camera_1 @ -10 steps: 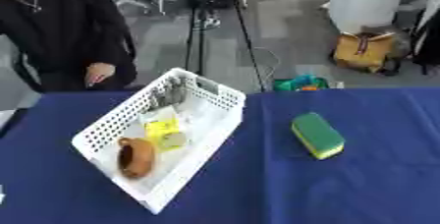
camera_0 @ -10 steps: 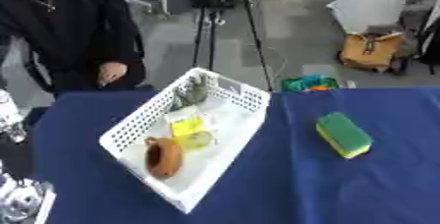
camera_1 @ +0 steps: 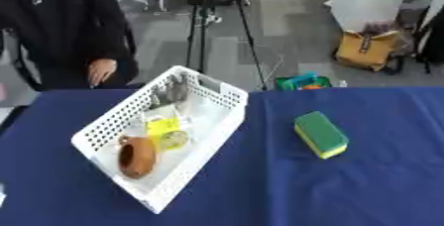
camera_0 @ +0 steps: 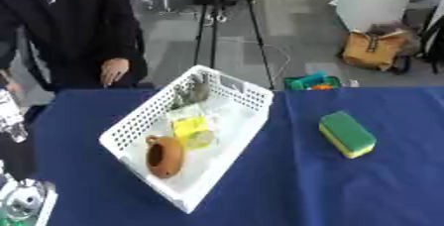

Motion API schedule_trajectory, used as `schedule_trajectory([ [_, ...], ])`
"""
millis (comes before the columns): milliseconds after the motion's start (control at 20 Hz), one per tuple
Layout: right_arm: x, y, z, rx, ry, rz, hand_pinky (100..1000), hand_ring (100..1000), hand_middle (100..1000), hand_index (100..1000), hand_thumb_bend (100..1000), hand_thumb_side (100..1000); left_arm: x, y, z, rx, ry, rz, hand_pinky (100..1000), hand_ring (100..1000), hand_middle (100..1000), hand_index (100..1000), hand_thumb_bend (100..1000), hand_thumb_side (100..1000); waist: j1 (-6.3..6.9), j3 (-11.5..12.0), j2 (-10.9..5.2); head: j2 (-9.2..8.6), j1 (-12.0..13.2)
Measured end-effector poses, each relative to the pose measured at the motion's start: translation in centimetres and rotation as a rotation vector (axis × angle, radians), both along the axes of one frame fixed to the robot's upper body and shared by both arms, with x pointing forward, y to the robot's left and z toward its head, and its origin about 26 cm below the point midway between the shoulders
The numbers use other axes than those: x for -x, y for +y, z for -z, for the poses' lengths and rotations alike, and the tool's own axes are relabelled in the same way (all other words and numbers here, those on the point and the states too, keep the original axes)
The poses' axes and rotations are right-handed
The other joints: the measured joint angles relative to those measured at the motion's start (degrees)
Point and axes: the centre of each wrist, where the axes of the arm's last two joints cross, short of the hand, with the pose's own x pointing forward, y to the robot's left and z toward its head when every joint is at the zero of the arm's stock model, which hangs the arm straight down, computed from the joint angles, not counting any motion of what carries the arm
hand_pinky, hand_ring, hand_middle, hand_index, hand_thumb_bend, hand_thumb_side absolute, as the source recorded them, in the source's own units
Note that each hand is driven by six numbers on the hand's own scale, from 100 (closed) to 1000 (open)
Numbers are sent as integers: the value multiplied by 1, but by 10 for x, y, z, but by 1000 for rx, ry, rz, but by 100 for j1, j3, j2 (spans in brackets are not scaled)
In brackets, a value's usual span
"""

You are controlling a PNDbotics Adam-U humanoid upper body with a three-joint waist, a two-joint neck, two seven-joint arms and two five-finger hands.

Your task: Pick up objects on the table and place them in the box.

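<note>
A green sponge with a yellow underside (camera_0: 347, 133) lies on the blue table to the right of the white slotted box (camera_0: 239, 121). The box stands askew at the table's middle left. Inside it lie a brown clay pot (camera_0: 165, 156), a yellow packet (camera_0: 193, 130) and a grey-green thing (camera_0: 191, 93) at the far end. Parts of my left arm (camera_0: 19, 200), black and silver, show at the left edge in the left eye view, well away from the box and the sponge. I cannot make out the hand's shape. My right hand shows in no view.
The blue cloth (camera_1: 347, 190) covers the table. A person in black sits at the far left edge, one hand (camera_0: 113, 71) resting just behind the table. Beyond the far edge are a tripod (camera_1: 204, 27), a green crate (camera_1: 299, 81) and a tan bag (camera_1: 364, 49).
</note>
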Motion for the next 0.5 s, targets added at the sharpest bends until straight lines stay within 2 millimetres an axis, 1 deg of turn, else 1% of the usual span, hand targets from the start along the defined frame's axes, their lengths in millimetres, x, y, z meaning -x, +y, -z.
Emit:
schedule_trajectory([
  [50,-1,2,-4,1,-1,15,811,847,854,975,100,786,0,0,0,0,0,0,781,694,827,811,100,1000,-13,-3,-1,10,-22],
  [250,-3,12,-29,60,34,77,834,864,882,983,100,762,0,0,0,-1,2,0,780,694,828,810,100,1000,-49,-31,-47,74,-164],
  [400,-4,19,-47,123,81,120,840,868,885,985,100,761,0,0,1,-2,6,0,780,694,827,810,100,1000,-49,-35,-76,96,-257],
  [500,-4,24,-57,153,116,140,849,872,886,989,100,779,0,0,1,-4,10,1,780,694,826,809,100,1000,-47,-33,-100,97,-293],
])
